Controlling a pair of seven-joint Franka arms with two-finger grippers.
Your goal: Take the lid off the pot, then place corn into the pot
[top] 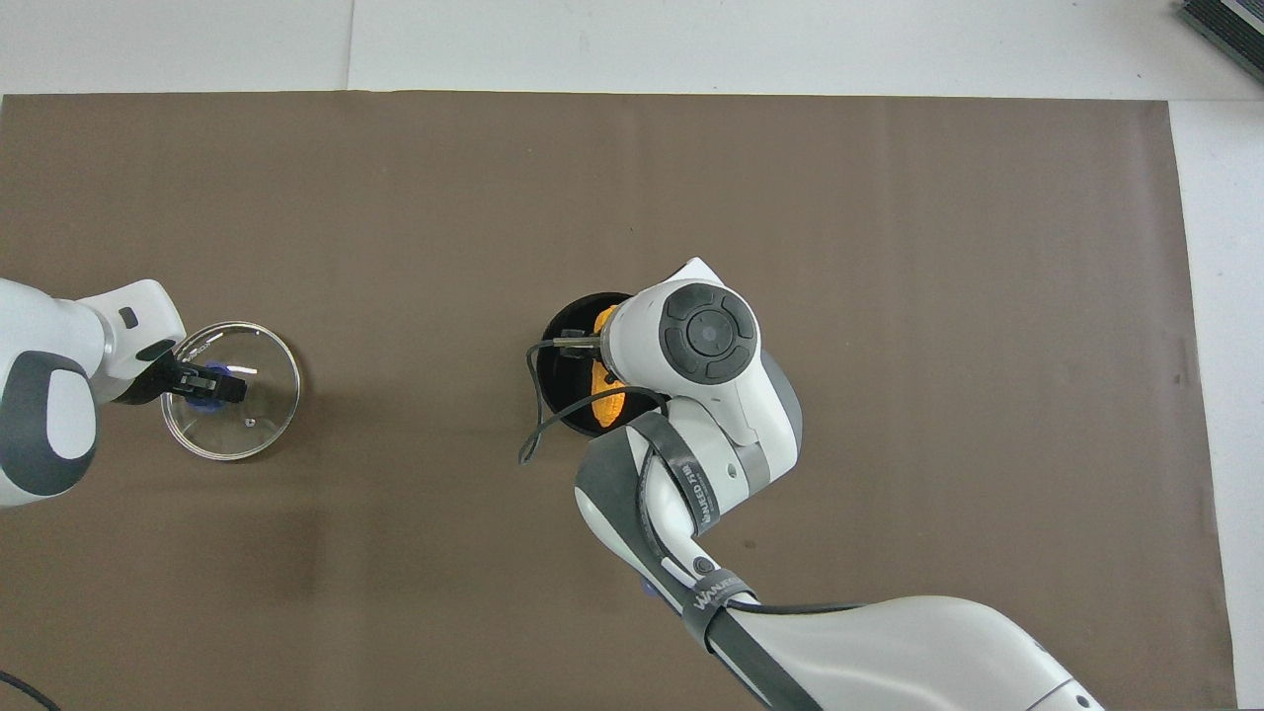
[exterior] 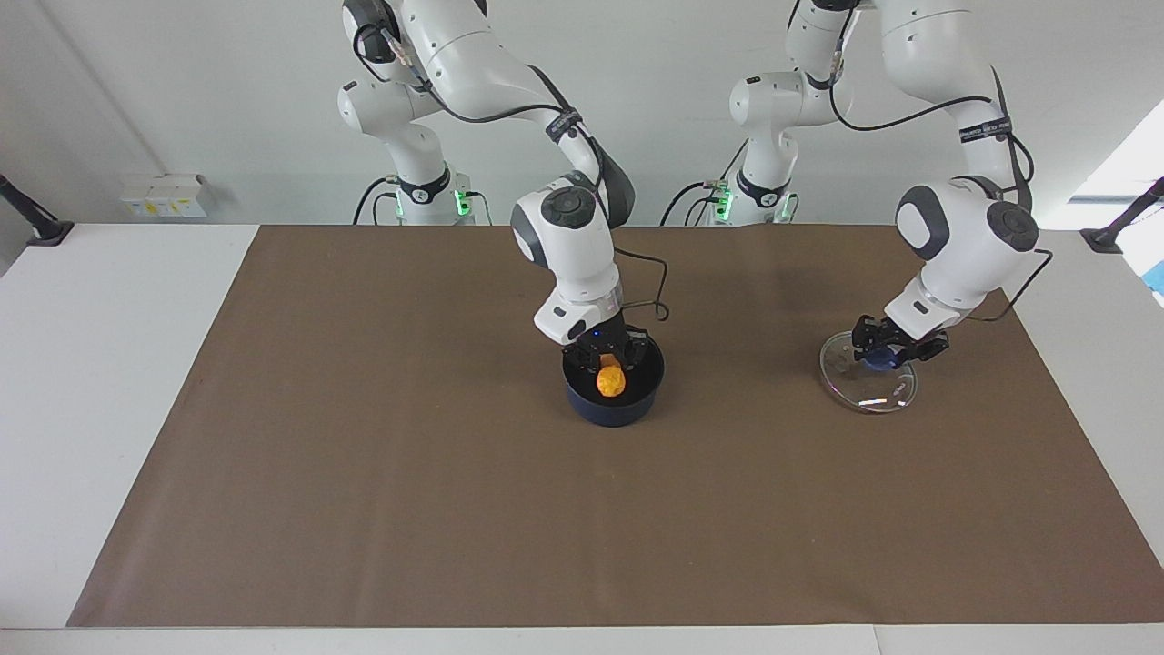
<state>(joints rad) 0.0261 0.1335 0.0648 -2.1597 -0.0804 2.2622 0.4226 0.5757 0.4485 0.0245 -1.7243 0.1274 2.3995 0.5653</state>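
Orange-yellow bumpy toy corn cob (exterior: 611,379), just one, sits clamped in the right claw (exterior: 612,362) inside the one dark navy saucepan (exterior: 614,400); left claw (exterior: 887,350) grips the single clear glass lid (exterior: 868,373) by its blue knob on the tabletop (exterior: 364,473).

- The lid (exterior: 868,384) is clear, glossy glass with bright glints, a thin metal-looking rim and a blue knob that looks like plastic.
- The pot (exterior: 614,400) has a dark navy, faintly shiny outside and a matt black inside.
- The corn (exterior: 611,379) is orange-yellow, bumpy and looks like plastic.
- A matt brown sheet (exterior: 364,455), paper-like, covers the smooth white desk (exterior: 91,364).
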